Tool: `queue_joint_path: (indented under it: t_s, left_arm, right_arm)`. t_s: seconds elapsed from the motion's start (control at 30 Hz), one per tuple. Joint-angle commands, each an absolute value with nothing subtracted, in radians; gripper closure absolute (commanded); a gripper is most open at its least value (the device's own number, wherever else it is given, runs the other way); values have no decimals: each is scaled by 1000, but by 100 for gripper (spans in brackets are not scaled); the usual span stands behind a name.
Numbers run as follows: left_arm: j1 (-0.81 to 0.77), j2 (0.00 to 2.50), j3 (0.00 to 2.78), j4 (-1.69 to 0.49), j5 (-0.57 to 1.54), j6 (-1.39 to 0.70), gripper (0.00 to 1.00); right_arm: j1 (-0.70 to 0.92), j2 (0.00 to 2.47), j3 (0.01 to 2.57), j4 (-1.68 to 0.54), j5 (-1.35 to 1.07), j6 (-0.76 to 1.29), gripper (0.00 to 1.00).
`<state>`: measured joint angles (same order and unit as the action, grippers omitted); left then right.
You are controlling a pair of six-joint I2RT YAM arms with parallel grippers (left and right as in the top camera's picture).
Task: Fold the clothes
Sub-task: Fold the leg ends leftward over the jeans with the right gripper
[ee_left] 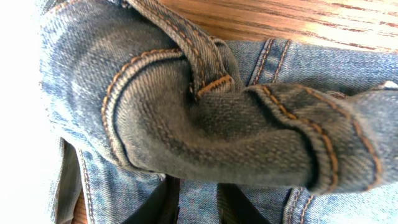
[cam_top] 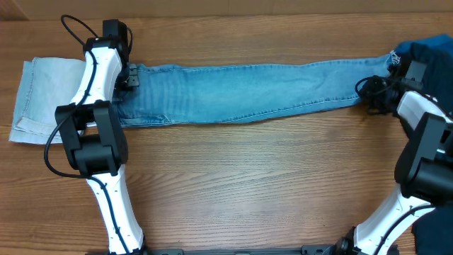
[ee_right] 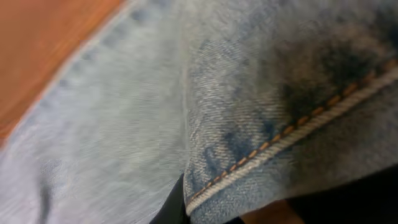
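Between the two grippers, a long pair of light-blue jeans (cam_top: 241, 92) is lying stretched flat across the wooden table (cam_top: 248, 184). The left gripper (cam_top: 129, 76) is sitting at the waist end, part open over a bunch of the denim. The right gripper (cam_top: 369, 92) is sitting at the leg end with its jaws pressed together on the cloth by the frayed hem. Behind the left gripper, on the side away from the right one, a paler denim piece (cam_top: 42, 99) is lying flat and reaching up to that arm. Just past the right gripper, a dark navy garment (cam_top: 433, 49) is lying heaped.

The overhead view is giving the whole layout, but the wrists are covering the fingertips themselves. The left wrist view is showing thick seamed denim with orange stitching bulging just above its dark fingers (ee_left: 163, 205), a belt loop (ee_left: 202, 59) crossing the bunch, and bare wood beyond. The right wrist view, blurred and very close, is showing washed denim filling the picture, with an orange-stitched hem edge running right over one dark fingertip (ee_right: 175, 208).
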<state>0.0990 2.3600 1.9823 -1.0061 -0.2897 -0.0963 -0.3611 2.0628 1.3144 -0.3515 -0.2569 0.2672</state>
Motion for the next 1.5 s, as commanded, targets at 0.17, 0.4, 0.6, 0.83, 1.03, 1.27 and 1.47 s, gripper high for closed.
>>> queue_joint_path:
  t_s: [0.17, 0.4, 0.6, 0.83, 1.03, 1.27, 1.47]
  left_arm:
    - [111, 2338, 1971, -1012, -307, -87, 76]
    - [111, 2337, 2018, -1005, -91, -114, 79]
    - [111, 2337, 2102, -1038, -4, -120, 79]
    - [111, 2337, 2125, -1051, 79, -120, 78]
    - [111, 2337, 2126, -1058, 79, -120, 78]
    - [111, 2337, 2127, -1062, 79, -120, 78]
    - [110, 2337, 2207, -1095, 79, -120, 78]
  right_arm:
    - [-190, 1779, 1442, -460, -188, 25, 96]
    - [72, 1696, 1442, -636, -97, -75, 96]
    - [234, 1697, 1438, -743, -91, -136, 96]
    - [349, 1755, 1420, -699, -91, -134, 96]
    - [400, 1845, 1420, -666, -91, -131, 96]
    - [410, 1944, 1420, -618, -114, -120, 95]
    - [412, 1962, 1420, -607, -216, -116, 84]
